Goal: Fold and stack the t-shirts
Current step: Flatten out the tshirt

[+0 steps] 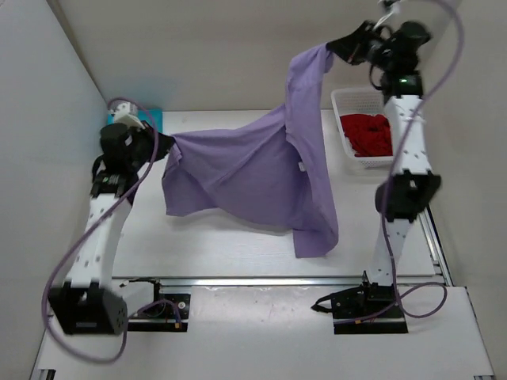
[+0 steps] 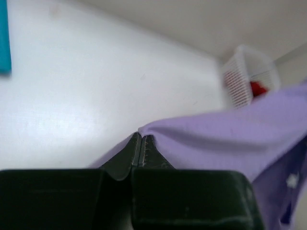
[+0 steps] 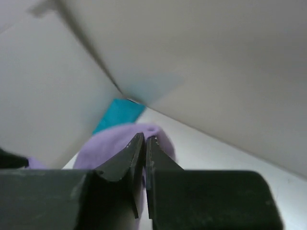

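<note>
The lavender t-shirt (image 1: 253, 170) hangs spread in the air between both arms above the table. My left gripper (image 1: 164, 146) is shut on its left edge, raised at the left; the cloth (image 2: 216, 134) runs from the closed jaws. My right gripper (image 1: 333, 46) is shut on its top corner, raised high at the back right; the cloth (image 3: 110, 143) bunches round the fingers. The teal t-shirt (image 1: 150, 119) lies at the back left, mostly behind my left arm, and shows in the left wrist view (image 2: 4, 38) and the right wrist view (image 3: 117, 115). The dark red t-shirt (image 1: 369, 134) lies in the basket.
A white mesh basket (image 1: 342, 101) stands at the back right beside my right arm, also in the left wrist view (image 2: 242, 76). White walls close the left and back sides. The shirt's lower hem hangs to about the table's front middle.
</note>
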`<state>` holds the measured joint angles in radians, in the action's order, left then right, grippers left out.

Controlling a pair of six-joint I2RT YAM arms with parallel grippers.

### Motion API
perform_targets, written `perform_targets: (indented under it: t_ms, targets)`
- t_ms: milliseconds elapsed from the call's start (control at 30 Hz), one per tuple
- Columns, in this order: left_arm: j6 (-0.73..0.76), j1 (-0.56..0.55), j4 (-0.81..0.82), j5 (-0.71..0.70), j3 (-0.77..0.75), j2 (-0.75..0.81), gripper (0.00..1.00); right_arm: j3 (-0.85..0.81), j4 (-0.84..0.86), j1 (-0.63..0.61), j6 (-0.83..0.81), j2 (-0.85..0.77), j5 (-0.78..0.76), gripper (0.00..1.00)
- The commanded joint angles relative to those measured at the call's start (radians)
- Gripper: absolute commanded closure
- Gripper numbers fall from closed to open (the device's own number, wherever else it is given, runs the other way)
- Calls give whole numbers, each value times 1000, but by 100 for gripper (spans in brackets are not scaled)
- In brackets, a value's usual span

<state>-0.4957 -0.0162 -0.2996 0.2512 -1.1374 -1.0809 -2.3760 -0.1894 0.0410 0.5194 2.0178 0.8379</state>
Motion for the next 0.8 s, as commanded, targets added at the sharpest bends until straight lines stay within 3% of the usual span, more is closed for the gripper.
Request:
perform_targets:
  t_ms: [0,33,100,167,233,267,333,400,500,533,600,667,767]
  targets:
    - [-44,15,118,10,56,-227,100,-88,-116,3,60,277,-97,100]
    - [-49,15,128,-30,27,-278,100,-77,-28,14,121,317,-95,100]
    - [-69,15,149,-41,-40,-480,99,-164,-19,43,149,407,-109,100]
    - [-90,54,120,-66,-202,-619,97,-187,-6,51,165,456,-117,97]
    - [-102,52,91,-52,-313,-709,82,-210,-48,62,118,452,-147,79]
    - [-99,48,79,-46,-364,-735,76,-222,-105,69,96,443,-170,75]
    - [-78,27,80,-107,-387,-711,45,-235,-159,57,16,401,-201,51]
    - [-86,-10,121,-124,-317,-648,31,-239,-264,34,-53,336,-270,47]
    - [-116,-10,174,-107,-140,-523,29,-213,-394,-35,-171,262,-371,45]
    - [-127,-11,197,-115,-51,-460,30,-206,-416,-79,-212,233,-402,49]
    - [-158,-19,212,-139,78,-372,45,-193,-505,-145,-258,196,-475,59]
    - [-216,-15,247,-142,226,-286,58,-196,-577,-205,-286,177,-532,83]
    - [-279,54,275,-112,407,-185,71,-209,-683,-321,-306,150,-554,100]
